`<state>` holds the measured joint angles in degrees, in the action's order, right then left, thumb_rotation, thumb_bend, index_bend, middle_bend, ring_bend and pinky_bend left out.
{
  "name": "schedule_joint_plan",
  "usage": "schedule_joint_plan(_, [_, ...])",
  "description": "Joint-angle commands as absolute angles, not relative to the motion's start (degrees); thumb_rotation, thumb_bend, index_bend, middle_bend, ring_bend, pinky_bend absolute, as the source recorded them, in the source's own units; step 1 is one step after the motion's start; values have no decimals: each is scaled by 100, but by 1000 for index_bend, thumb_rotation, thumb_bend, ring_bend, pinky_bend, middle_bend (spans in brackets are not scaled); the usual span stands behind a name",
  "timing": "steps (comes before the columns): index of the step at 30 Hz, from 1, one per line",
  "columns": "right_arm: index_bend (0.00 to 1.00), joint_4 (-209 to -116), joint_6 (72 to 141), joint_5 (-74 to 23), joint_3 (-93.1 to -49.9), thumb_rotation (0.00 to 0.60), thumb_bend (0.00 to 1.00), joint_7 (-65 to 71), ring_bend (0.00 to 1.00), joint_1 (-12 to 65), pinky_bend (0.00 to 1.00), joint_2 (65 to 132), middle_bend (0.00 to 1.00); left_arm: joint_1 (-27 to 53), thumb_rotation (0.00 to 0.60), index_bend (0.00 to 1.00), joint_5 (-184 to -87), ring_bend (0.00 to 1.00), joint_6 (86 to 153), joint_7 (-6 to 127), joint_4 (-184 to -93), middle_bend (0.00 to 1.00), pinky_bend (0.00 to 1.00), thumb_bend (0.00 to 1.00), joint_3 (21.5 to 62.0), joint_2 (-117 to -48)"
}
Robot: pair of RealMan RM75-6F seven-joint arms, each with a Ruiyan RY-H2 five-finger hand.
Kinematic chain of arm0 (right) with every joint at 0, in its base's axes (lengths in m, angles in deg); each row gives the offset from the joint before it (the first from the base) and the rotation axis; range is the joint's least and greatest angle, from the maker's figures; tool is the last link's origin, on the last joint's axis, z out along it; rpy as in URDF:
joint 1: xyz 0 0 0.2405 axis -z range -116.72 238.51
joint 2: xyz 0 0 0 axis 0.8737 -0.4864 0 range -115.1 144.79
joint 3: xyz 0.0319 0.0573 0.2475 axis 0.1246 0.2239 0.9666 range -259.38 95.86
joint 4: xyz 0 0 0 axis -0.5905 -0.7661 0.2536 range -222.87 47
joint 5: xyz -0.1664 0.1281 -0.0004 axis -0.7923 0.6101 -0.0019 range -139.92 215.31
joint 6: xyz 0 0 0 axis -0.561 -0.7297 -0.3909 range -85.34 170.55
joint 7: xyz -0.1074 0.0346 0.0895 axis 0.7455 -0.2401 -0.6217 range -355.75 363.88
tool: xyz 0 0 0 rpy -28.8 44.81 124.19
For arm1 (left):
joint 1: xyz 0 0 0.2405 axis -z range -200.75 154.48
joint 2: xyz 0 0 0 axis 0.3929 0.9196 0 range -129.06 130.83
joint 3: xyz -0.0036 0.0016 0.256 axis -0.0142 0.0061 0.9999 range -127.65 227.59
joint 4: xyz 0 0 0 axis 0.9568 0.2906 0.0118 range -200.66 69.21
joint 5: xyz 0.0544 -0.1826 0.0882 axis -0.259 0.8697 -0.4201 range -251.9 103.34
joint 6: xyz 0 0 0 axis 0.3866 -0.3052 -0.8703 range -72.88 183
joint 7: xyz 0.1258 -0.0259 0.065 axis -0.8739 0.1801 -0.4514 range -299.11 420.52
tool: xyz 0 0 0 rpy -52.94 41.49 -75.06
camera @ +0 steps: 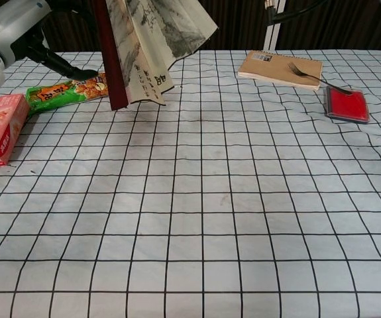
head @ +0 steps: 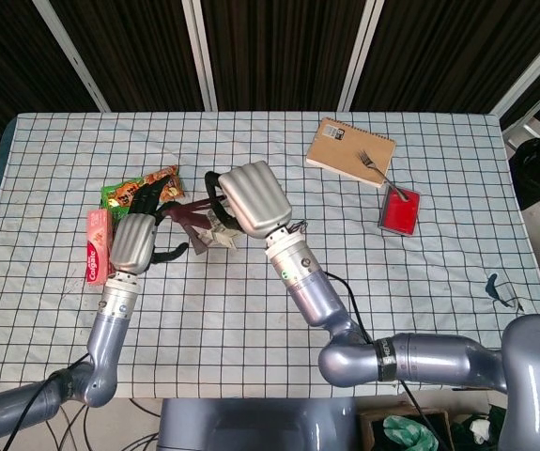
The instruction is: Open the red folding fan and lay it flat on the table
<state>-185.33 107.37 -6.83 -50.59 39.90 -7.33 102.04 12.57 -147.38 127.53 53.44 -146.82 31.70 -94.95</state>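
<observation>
Both arms are smooth silver-grey metal tubes with rounded joints. The left hand [head: 136, 242] and the right hand [head: 251, 197] have ribbed silver backs and black fingers [head: 147, 195]. A thin black cable runs along the right arm.

Table [head: 251, 310], checked cloth: pink box [head: 98, 246] and snack packet [head: 124, 192] at 9; notebook [head: 349, 150], red tray [head: 400, 209] at 2.

Red folding fan [camera: 144, 46] (paper painted) seemingly half-open, upright above table.

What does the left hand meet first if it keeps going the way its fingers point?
Probably the red folding fan held just to the right of the left hand; the green snack pack lies beyond. Depth is unclear.
</observation>
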Motion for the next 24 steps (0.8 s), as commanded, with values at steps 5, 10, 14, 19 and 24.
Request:
schedule_joint_plan(5, [794,-18552,10819,-596,-5065,600,805,4057,932,-835,840,10195,875,1222,600,368,-14760,0,12831,5454,-14701,21,0,182,3273,-9634])
schedule_joint_plan(10, [794,-18556,10889,-540,-5085,600,806,4053,932,-875,840,10198,875,1133,600,368,-14812,0,12928,5482,-14807,21,0,182,3366,-9624])
schedule_joint_plan(14, [794,-18580,10930,-499,-5091,600,805,4026,932,-890,840,10220,875,1112,600,371,-14779,0,12926,5477,-14790,23,0,187,3385,-9647])
schedule_joint_plan(19, [794,-18646,10994,-476,-5101,600,805,4035,932,-936,840,10237,875,1165,600,376,-14705,0,12882,5539,-14625,26,0,204,3335,-9826])
schedule_joint_plan(24, [794,-18701,11022,-443,-5108,600,804,4033,932,-968,840,10231,875,1266,600,384,-14647,0,12794,5622,-14412,34,0,226,3294,-10084])
